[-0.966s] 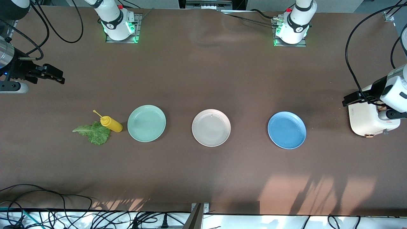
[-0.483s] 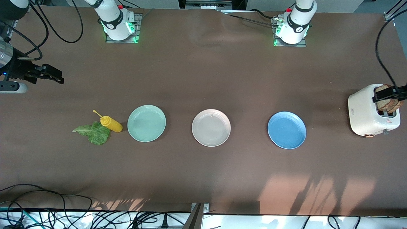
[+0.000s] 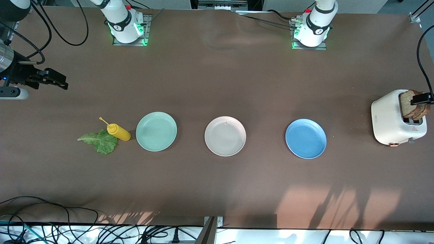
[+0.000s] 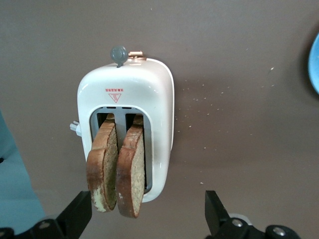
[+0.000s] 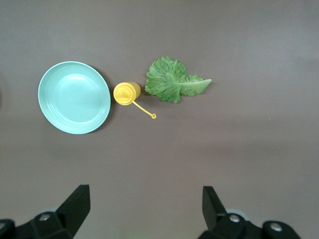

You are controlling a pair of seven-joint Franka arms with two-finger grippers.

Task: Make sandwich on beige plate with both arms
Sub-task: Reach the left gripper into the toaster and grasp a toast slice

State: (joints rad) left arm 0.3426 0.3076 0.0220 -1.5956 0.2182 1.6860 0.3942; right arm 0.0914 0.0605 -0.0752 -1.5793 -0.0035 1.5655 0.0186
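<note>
The beige plate [image 3: 225, 136] lies bare at mid table between a mint green plate [image 3: 156, 131] and a blue plate [image 3: 306, 138]. Two brown toast slices [image 3: 412, 105] stand up out of a white toaster [image 3: 390, 122] at the left arm's end. My left gripper [image 3: 421, 98] hovers over the toaster; in the left wrist view it [image 4: 147, 216] is open, with the slices [image 4: 117, 172] below it and untouched. The lettuce leaf [image 3: 100, 141] lies on the table beside a yellow squeeze bottle [image 3: 118, 131]. My right gripper [image 3: 56, 81] is open and empty over bare table at the right arm's end.
The right wrist view shows the green plate [image 5: 75, 97], the bottle [image 5: 127, 93] and the lettuce [image 5: 172, 84] below its open gripper [image 5: 144, 209]. The blue plate's edge [image 4: 315, 59] shows in the left wrist view. Cables lie along the table's near edge.
My left arm has moved toward the table's end and come down over the two toast slices. The right gripper has barely moved.
</note>
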